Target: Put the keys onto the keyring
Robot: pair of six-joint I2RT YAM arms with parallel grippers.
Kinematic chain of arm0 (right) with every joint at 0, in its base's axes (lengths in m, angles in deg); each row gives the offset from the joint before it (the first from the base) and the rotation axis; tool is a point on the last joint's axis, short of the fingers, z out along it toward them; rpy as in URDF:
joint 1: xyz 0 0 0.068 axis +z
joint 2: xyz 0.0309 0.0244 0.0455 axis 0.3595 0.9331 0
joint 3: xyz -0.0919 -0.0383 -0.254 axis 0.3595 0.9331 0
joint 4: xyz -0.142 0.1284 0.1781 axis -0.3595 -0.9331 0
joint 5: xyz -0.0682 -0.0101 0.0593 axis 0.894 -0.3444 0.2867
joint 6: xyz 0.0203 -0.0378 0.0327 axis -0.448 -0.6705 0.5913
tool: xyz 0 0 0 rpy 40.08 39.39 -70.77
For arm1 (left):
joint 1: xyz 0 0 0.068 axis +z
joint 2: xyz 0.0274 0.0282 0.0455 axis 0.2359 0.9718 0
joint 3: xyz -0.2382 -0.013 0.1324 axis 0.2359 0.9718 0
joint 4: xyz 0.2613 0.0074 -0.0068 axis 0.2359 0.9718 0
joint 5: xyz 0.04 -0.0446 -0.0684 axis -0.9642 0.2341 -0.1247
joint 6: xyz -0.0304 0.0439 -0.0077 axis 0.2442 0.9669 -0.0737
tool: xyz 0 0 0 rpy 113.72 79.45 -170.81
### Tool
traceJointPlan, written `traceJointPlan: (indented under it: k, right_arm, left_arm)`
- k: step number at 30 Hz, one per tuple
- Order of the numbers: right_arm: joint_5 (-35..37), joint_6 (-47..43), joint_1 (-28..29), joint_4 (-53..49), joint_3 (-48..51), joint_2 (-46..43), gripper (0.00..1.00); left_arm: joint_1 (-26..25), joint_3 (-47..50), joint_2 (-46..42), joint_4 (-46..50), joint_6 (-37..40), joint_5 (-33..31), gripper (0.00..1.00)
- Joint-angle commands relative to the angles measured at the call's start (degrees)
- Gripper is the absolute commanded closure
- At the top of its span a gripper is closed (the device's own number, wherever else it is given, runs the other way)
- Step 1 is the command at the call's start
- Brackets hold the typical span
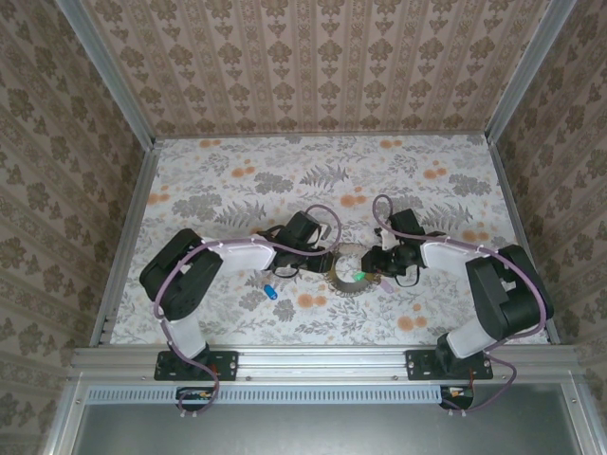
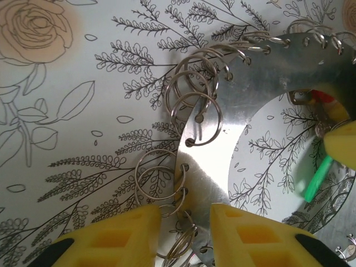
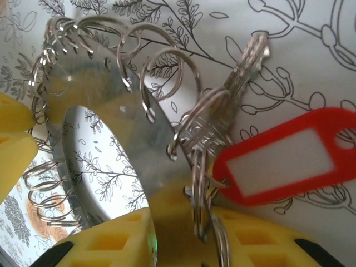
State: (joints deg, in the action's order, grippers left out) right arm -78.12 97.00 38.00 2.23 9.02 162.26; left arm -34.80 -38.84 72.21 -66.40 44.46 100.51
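The keyring [image 2: 267,72] lies between left gripper [image 2: 186,214] (grip unclear) and right gripper [image 3: 181,222], which is closing on its band.

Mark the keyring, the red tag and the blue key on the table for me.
keyring [image 2: 208,161], left wrist view, flat metal band.
red tag [image 3: 289,160], right wrist view, label window.
blue key [image 1: 271,292], top view, blue head.

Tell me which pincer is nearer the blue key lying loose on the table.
Left. The left pincer is at the ring's left edge, on the blue key's side; the right pincer is at the ring's opposite edge, farther away.
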Motion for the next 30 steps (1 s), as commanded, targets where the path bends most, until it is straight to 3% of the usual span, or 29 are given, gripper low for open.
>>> traceJointPlan:
  k: [1, 8, 13, 14, 18, 23, 25, 28, 30]
  right_arm:
    - [-2.06, 1.09, 0.44, 5.73, 2.56, -0.41, 0.76]
    - [-2.11, 1.46, -1.99, 6.67, 4.71, -8.01, 0.97]
    - [-8.06, 3.52, -4.75, 6.96, 4.49, -15.92, 1.0]
    - [-9.36, 4.82, -5.42, 8.04, 4.57, -17.36, 1.0]
    - [-12.55, 11.0, -6.73, 13.96, 4.57, -21.62, 1.0]
    - [-13.87, 19.21, -6.92, 23.74, 4.47, -23.75, 1.0]
    - [-14.29, 22.21, -6.99, 27.2, 4.01, -23.26, 1.0]
    - [-15.2, 26.76, -6.92, 32.79, 3.19, -21.64, 1.0]
    - [-15.91, 30.25, -6.91, 36.69, 2.55, -20.37, 1.0]
  left_arm:
    - [-0.51, 0.37, 1.72, 3.02, -1.56, 1.14, 0.7]
    - [-0.06, 1.67, -3.25, 2.67, -2.49, -3.37, 0.66]
    - [1.53, 3.92, -12.01, 0.09, -3.61, -8.02, 0.55]
    - [1.83, 4.9, -14.34, -0.98, -4.03, -9.37, 0.49]
    - [3.74, 11.71, -23.41, -10.34, -8.16, -12.96, 0.0]
    - [8.12, 18.47, -30.59, -16.76, -20.28, -15.5, 0.0]
    - [10.1, 19.44, -31.32, -21.63, -18.98, -8.28, 0.0]
    - [10.03, 16.01, -31.33, -17.72, -21.56, -6.65, 0.0]
    - [9.78, 14.96, -29.95, -20.79, -21.92, -3.43, 0.0]
